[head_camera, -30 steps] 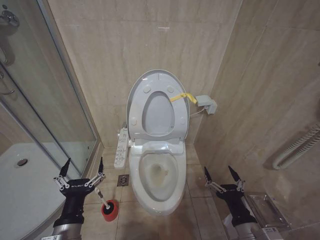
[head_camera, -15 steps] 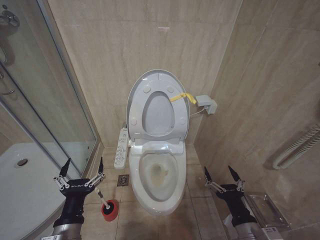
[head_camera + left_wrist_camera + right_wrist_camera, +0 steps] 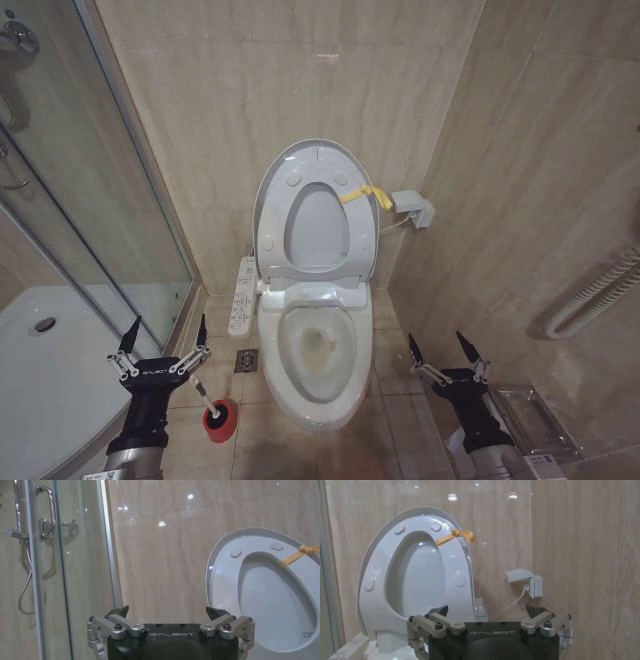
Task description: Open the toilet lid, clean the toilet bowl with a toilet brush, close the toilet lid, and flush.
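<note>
The toilet lid (image 3: 277, 173) (image 3: 216, 566) (image 3: 370, 555) stands raised against the back wall together with the seat ring (image 3: 350, 245), a yellow strap (image 3: 363, 193) tied at its edge. Below it the toilet bowl (image 3: 318, 350) lies uncovered, its inside stained yellowish. The toilet brush (image 3: 203, 395) leans in its red cup holder (image 3: 219, 422) on the floor left of the bowl. My left gripper (image 3: 164, 334) is open, low at the left, just above and left of the brush handle. At the low right, beside the bowl, my right gripper (image 3: 441, 343) is open and holds nothing.
A glass shower door (image 3: 90, 190) and white shower tray (image 3: 40, 370) fill the left side. A control panel (image 3: 242, 296) hangs at the toilet's left. A wall socket box (image 3: 412, 208) sits right of the lid. A floor drain (image 3: 246, 360) lies by the bowl, a clear tray (image 3: 530, 420) at the lower right.
</note>
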{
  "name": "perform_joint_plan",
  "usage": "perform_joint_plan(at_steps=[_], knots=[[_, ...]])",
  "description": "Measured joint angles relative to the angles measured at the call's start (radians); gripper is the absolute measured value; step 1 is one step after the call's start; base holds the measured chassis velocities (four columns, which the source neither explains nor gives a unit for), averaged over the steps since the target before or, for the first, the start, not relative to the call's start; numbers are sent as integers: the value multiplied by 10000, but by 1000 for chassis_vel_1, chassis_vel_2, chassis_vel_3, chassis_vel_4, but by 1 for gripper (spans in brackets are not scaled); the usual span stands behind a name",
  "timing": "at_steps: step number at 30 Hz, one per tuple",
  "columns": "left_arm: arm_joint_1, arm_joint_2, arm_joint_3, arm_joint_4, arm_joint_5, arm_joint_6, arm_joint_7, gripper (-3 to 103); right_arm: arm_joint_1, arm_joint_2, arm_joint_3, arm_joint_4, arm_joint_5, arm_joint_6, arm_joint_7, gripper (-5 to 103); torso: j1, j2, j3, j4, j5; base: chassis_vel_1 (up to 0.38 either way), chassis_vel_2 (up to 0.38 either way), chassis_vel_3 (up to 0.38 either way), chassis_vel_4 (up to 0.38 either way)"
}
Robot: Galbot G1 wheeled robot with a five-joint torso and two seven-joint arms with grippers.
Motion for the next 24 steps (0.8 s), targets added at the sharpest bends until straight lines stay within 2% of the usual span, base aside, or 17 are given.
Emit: perform_joint_plan(at_steps=[24], knots=[[0,0,0,0,0,0,0,100,0,0,1,0,0,-1,0,100,0,0,0,0,0,0,0,0,0]])
